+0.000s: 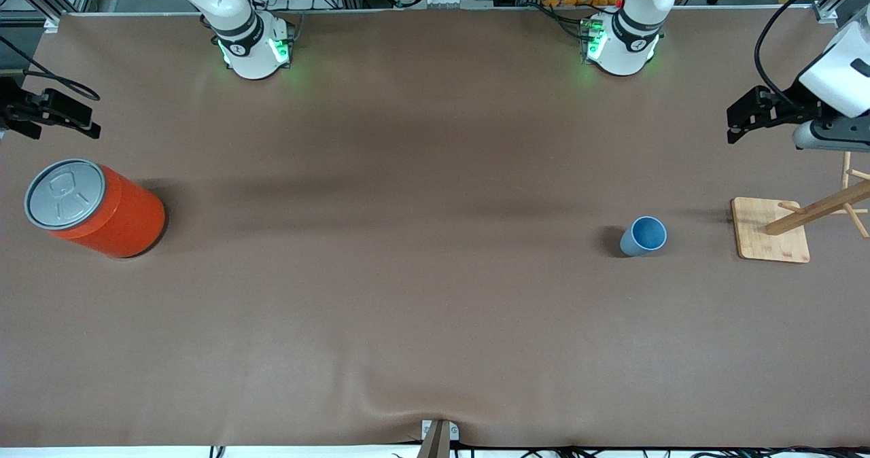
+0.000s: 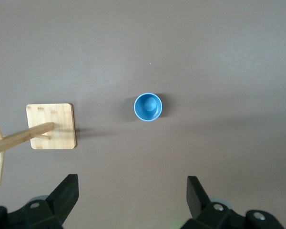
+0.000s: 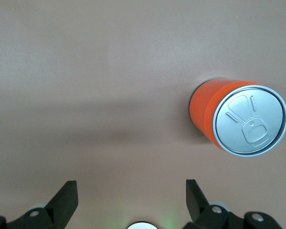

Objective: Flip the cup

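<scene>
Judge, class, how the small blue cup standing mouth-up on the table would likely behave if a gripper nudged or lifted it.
The cup is small and open-topped, so it is probably light and would slide or tip under a sideways nudge. Its tapered wall, narrower at the base, might let flat fingers slip. Once on its side, it would likely roll in a curve.

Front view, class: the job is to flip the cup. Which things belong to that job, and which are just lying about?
Belongs to the job:
cup, upright, mouth up
left gripper, open, raised at its end of the table

Just lying about:
orange can
wooden rack
right gripper, open, waiting
</scene>
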Controlling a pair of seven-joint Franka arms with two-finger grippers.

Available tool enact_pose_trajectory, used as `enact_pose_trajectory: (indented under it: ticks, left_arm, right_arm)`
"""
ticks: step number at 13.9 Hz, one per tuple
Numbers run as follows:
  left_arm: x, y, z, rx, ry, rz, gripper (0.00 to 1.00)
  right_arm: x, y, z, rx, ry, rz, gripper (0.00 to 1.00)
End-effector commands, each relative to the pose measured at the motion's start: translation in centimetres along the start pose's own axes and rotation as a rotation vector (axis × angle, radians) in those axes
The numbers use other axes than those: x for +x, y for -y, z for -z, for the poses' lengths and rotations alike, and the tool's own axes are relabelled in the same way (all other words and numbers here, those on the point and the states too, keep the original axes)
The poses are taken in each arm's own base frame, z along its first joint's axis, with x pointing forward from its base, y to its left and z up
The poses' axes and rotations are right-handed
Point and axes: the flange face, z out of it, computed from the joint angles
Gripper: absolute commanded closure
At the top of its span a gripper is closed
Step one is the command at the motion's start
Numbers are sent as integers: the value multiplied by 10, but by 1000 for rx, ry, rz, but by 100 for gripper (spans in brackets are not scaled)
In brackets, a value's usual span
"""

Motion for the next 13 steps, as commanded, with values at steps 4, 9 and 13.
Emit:
enact_pose_trajectory:
  ticks: [4,9,13]
  left_arm:
    - [-45,-17,8,-9,-32,15,0]
    - [-37,-6,18,-2,-40,5,0]
    - [-42,-3,16,-13,-3,24,0]
  right_arm:
    - [1,4,3,2,-4,-8,0]
    - [1,6,3,0,-2,-4,0]
    - [1,5,3,0,-2,-5,0]
